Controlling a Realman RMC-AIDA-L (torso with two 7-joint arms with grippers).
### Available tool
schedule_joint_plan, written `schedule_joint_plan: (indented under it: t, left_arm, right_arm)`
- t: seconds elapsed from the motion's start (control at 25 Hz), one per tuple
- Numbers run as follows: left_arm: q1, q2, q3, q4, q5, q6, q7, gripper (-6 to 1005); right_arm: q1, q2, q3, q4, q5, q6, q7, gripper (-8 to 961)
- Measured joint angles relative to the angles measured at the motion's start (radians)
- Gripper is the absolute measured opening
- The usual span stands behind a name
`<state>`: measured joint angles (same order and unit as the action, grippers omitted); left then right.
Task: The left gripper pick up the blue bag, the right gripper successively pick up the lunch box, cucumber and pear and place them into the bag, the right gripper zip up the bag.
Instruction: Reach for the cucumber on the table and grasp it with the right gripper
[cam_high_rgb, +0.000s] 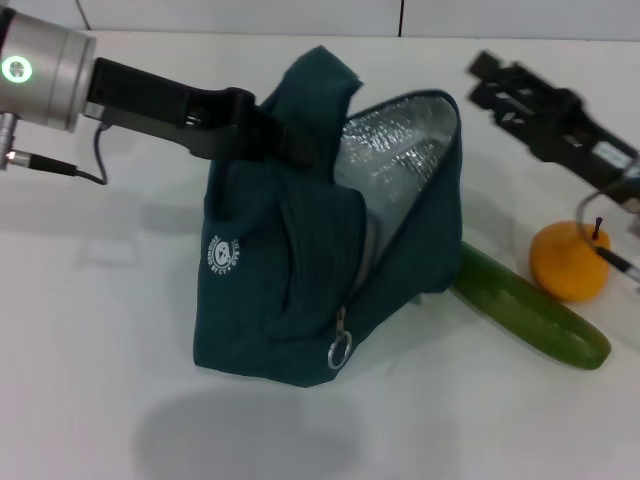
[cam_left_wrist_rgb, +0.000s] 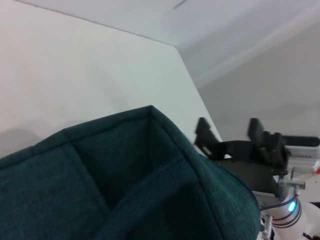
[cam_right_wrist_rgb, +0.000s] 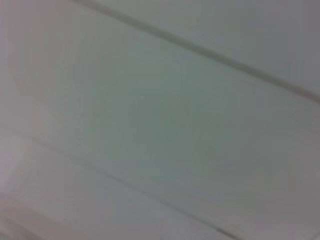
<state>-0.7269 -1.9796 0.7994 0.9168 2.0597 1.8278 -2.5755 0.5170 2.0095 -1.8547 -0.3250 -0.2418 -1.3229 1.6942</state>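
Head view: the left hand (cam_high_rgb: 262, 128), entering from the upper left, is clenched on the fabric edge of the blue bag's opening, holding its top up at frame centre. The bag's mouth gapes, exposing silver lining; its zipper ring pull (cam_high_rgb: 339, 351) hangs low on the front. The right hand (cam_high_rgb: 480, 80) hangs at upper right above the white desk (cam_high_rgb: 90, 330), its fingers released and holding nothing. The cucumber (cam_high_rgb: 530, 310) lies at lower right, one end hidden behind the bag; the pear (cam_high_rgb: 570, 262) sits upright just beside it.
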Motion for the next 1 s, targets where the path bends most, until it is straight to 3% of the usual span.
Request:
schedule_joint_plan:
  t: [0.16,0.36,0.56,0.68,0.8,0.92,1.0]
  left_arm:
    - [0.007,0.005,-0.009,0.000,-0.001,0.000,0.000,41]
    - [0.007,0.005,-0.009,0.002,-0.002,0.005,0.000,41]
    - [0.015,0.005,-0.009,0.002,-0.006,0.006,0.001,41]
    - [0.019,0.006,-0.008,0.003,-0.011,0.007,0.002,42]
    - [0.019,0.006,-0.007,0.003,-0.011,0.007,0.003,42]
    - [0.019,0.006,-0.007,0.005,-0.011,0.007,0.003,42]
    - [0.019,0.005,-0.007,0.005,-0.011,0.007,0.003,42]
  right_arm:
    - [-0.023,-0.047,0.057,0.073,-0.002,-0.107,-0.013,611]
    - [-0.059,-0.150,0.065,0.104,-0.008,-0.180,-0.092,666]
    - [-0.098,-0.224,0.066,0.116,-0.052,-0.236,-0.335,666]
    - [-0.119,-0.237,0.067,0.120,-0.092,-0.236,-0.482,666]
    - [-0.133,-0.235,0.068,0.134,-0.127,-0.231,-0.609,667]
    - [-0.125,-0.236,0.067,0.141,-0.164,-0.221,-0.614,667]
    - [-0.104,-0.251,0.067,0.136,-0.204,-0.216,-0.561,667]
